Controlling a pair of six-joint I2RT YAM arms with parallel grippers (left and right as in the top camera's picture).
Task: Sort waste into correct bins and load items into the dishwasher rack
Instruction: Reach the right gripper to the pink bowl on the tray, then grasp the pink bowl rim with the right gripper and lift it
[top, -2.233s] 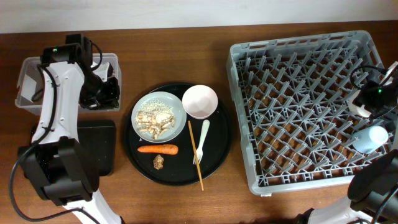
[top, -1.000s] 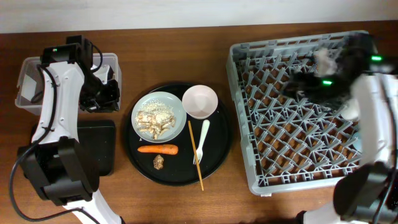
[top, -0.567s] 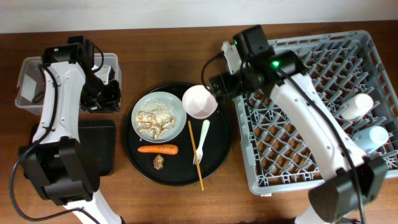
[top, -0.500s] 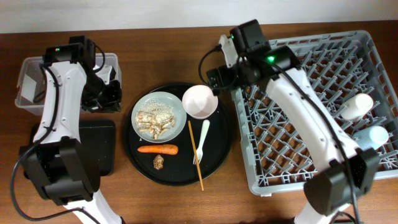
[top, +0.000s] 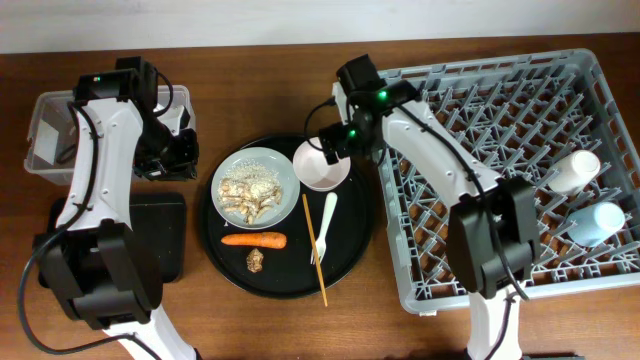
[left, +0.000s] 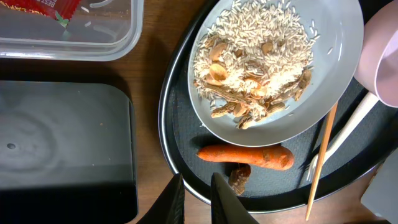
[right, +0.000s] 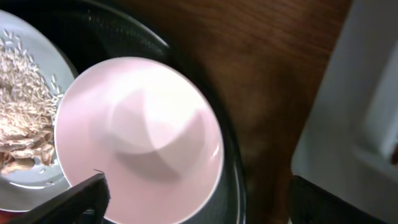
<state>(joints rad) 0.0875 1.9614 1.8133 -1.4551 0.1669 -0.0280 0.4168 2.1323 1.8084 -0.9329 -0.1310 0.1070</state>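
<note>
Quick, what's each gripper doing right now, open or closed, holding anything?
Left gripper: nearly closed, holding nothing.
Right gripper: open wide over the white bowl, holding nothing.

A carrot (left: 245, 156) lies just below the rice-filled plate (left: 339, 74).

both arms are white shells with black joints and bases, black cables along them, a small green light near each wrist; the left hand (left: 194, 198) has black fingers.
</note>
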